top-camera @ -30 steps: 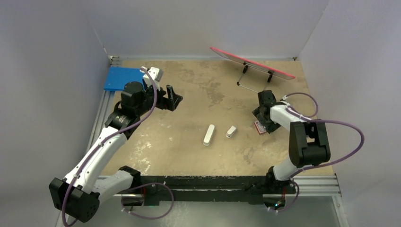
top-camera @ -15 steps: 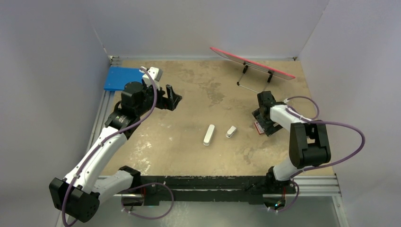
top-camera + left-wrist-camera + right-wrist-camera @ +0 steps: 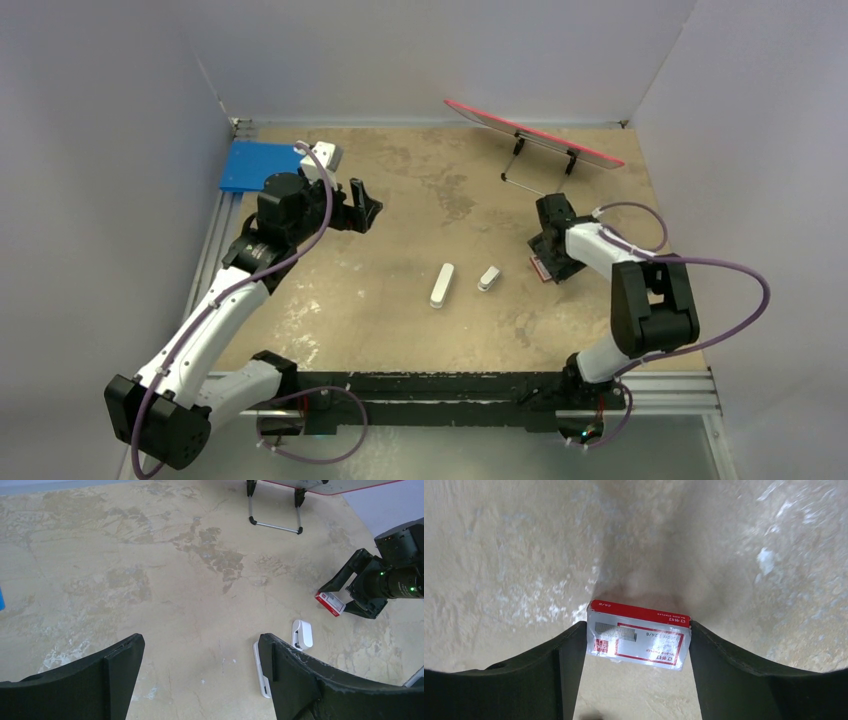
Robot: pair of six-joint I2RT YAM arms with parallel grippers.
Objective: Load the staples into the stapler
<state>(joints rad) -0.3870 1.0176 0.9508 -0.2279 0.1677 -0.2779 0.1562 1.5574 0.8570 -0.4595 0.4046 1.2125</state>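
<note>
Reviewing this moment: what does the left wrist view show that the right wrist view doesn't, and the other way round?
Only the left wrist view: the open left claw, the white stapler partly behind its finger, the shorter white piece, and the red board on its stand. Only the right wrist view: the print on the staple box, and the right claw with its fingers against both sides of the box. Both: that box between the right claw's fingers, resting on the tan table.

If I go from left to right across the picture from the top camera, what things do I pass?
Blue board → left gripper, open → stapler → short white piece → red-and-white staple box, between the right arm's fingers.
</note>
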